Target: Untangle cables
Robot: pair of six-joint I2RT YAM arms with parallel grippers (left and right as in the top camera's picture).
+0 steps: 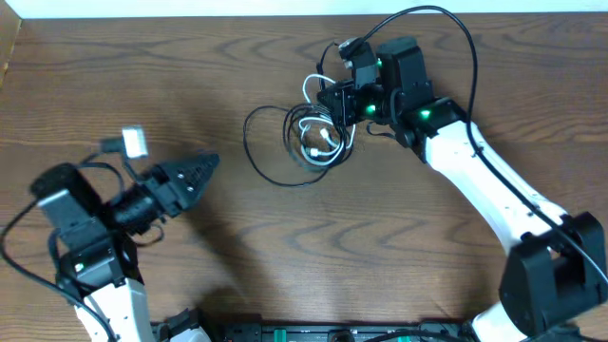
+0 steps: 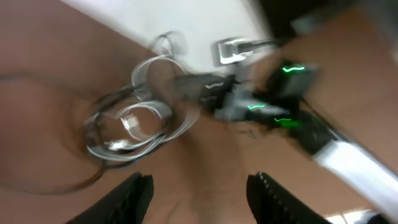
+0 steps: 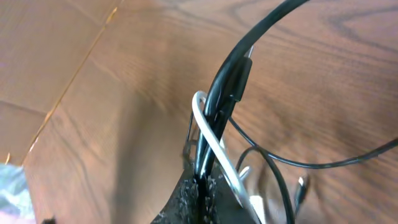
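Note:
The cables (image 1: 309,133) hang as a tangle of black and white loops from my right gripper, above the wooden table, right of centre at the back. A thin black loop (image 1: 261,157) spreads to their left. My right gripper (image 1: 334,98) is at the tangle's upper right edge, shut on a black cable and a white strand (image 3: 208,134); a black plug (image 3: 239,74) sticks up past the jaws. My left gripper (image 1: 204,169) is open and empty, well left of the tangle, pointing at it. The blurred left wrist view shows the cables (image 2: 130,127) ahead of the open fingers (image 2: 199,193).
A small camera, bright in the light, is mounted on the left arm. A thick black robot cable (image 1: 446,24) arcs above the right arm. The table's back edge meets a white wall (image 1: 190,8).

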